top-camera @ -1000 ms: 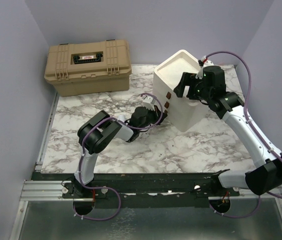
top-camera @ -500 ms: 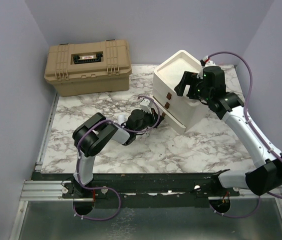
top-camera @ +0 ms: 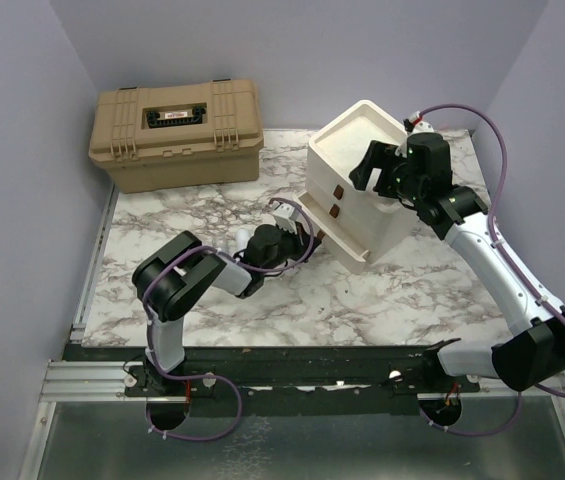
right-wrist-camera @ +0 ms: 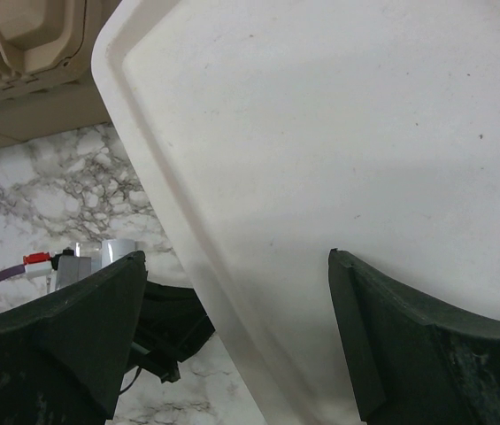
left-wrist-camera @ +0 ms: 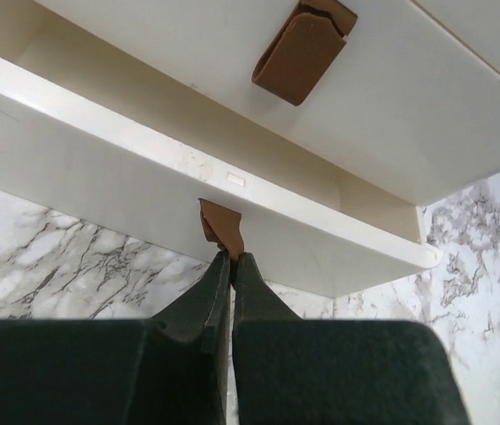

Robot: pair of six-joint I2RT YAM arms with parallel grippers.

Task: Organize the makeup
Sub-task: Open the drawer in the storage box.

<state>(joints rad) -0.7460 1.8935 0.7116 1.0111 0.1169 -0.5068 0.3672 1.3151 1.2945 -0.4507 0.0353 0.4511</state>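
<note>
My left gripper (left-wrist-camera: 232, 258) has its jaws pressed together on the brown pull tab (left-wrist-camera: 219, 228) at the front of the bottom drawer (left-wrist-camera: 143, 190), and the tab's attached end shows between the drawer front and the fingertips. That drawer stands partway out of the cream drawer unit (top-camera: 387, 225), with a strip of its pale inside showing behind the front panel. The drawer above it is flush and has a brown tab (left-wrist-camera: 303, 51) of its own. My right gripper (right-wrist-camera: 236, 258) has its jaws spread wide, straddling the raised rim of the unit's top: one finger (right-wrist-camera: 64, 341) hangs outside the edge, the other over the flat white top. I cannot tell whether either one touches it. From overhead, the unit sits askew on the marble table (top-camera: 212, 290), towards the back right, with the left arm reaching in low from the front and the right arm arching over from the side. A tan toolbox (top-camera: 177, 135) sits with its lid down at the back left, well apart from the unit. As for the makeup, white and clear bottles stand on the table behind the left gripper.
</note>
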